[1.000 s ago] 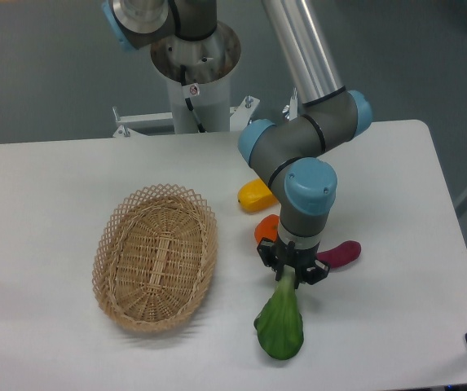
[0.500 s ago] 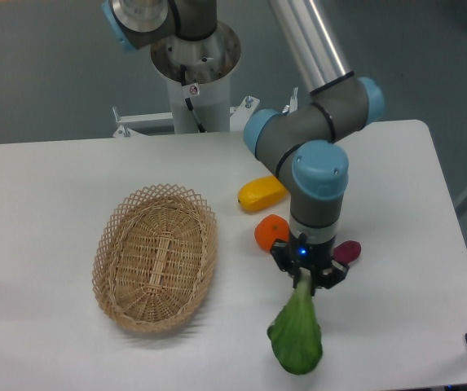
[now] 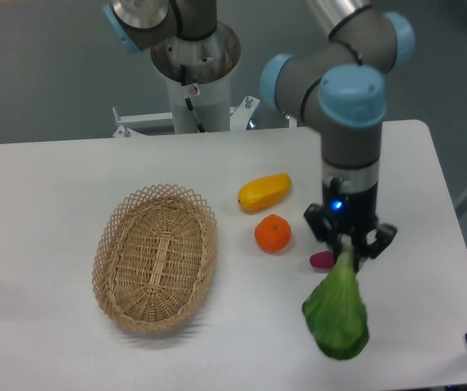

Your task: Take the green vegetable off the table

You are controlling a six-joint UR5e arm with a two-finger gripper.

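The green vegetable [image 3: 337,316] is pinched by its pale stem in the gripper [image 3: 350,248] and hangs leaf-down below it, above the desk [image 3: 46,244]. No writing can be read.

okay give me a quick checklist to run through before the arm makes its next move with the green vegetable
1. Grip: gripper is closed on the pale stem of the green vegetable: ok.
2. Lift: the leaf end is fully off the table: ok.
3. Hang: vegetable dangles leaf-down from the gripper; may swing: not ok for fast motion.
4. Neighbours: purple piece lies on the table, well below the gripper: ok.
5. Orange and yellow vegetable lie apart to the side: ok.
6. Basket is well away: ok.
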